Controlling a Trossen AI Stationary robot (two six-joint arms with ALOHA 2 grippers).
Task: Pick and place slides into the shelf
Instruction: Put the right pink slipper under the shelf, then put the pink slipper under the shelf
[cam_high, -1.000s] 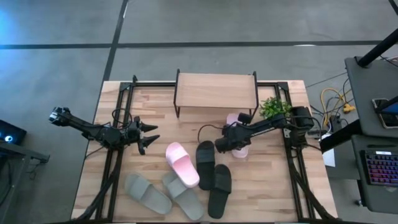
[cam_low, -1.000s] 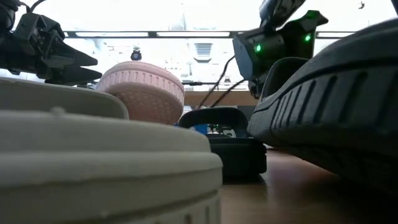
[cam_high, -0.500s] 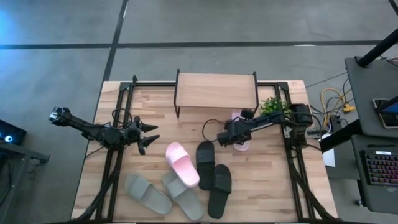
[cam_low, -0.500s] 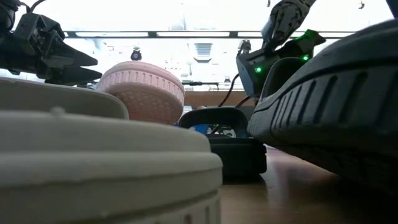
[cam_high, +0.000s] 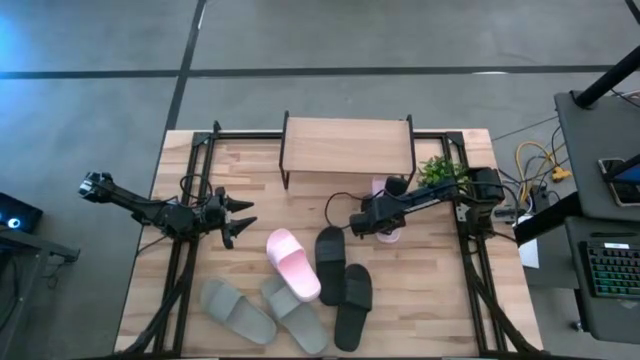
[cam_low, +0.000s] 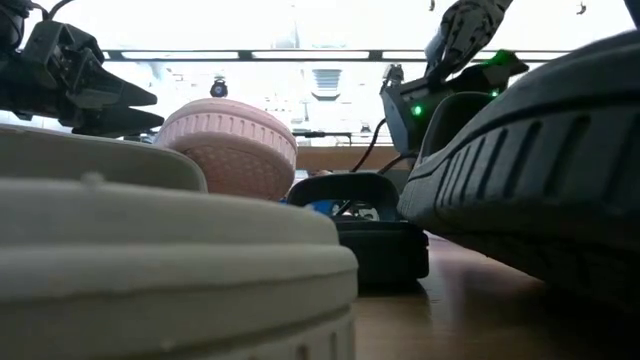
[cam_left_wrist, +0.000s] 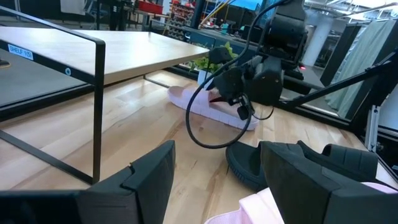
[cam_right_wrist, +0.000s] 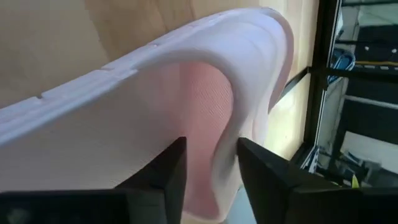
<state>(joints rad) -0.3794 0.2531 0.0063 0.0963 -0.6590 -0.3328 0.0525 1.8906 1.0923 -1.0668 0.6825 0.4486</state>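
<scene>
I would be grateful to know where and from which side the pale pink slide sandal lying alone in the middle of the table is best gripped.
Grip the pale pink slide sandal by its wide strap, coming from above with one finger under the arch. It lies tilted, strap up, with bare wood on its left, so the idle left gripper, open just beyond it, seems best placed. The right gripper is busy at the other pink slide.

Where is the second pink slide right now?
In the high view, the pink slide lies on the table's right side, under the right gripper, between the black slides and the potted plant.
</scene>
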